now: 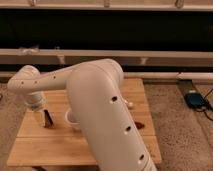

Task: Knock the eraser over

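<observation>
camera view: eraser (48,119) on the table's (30,150) left part, dark face showing, seemingly upright; gripper (38,115) hangs just beside it on its left; whether the gripper is open or closed cannot be told; a short push high on the eraser should tip it, stopping short of the cup (70,118); arm (100,110) hides most of the cup and the table's middle.

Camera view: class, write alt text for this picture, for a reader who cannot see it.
A white robot arm reaches across a wooden table, its gripper hanging close beside a small eraser standing on end near the left edge. A white cup sits just right of the eraser.
</observation>
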`<state>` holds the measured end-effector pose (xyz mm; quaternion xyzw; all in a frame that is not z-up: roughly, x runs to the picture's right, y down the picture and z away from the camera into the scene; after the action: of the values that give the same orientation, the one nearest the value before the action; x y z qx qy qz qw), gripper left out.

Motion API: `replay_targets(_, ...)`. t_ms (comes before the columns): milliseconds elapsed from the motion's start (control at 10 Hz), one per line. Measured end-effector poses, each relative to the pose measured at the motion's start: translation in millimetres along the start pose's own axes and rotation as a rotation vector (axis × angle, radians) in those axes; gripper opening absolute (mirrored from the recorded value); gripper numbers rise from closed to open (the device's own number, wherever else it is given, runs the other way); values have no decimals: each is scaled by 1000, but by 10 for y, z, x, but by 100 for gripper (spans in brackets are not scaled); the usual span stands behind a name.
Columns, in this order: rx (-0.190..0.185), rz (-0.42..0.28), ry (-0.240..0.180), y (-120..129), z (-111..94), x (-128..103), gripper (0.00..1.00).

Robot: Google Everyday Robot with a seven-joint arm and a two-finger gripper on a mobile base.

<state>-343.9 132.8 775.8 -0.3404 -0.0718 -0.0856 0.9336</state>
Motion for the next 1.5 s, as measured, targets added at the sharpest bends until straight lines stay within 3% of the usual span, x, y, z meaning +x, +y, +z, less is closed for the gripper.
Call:
replay_targets(500, 31, 22, 0, -232, 122, -45, 80)
replay_targets(1000, 110, 74, -13, -731, 69, 195, 80)
replay_targets(1300, 141, 51, -38, -866, -5, 136, 80)
replay_targets(1500, 132, 19, -72, -921, -33, 120, 80)
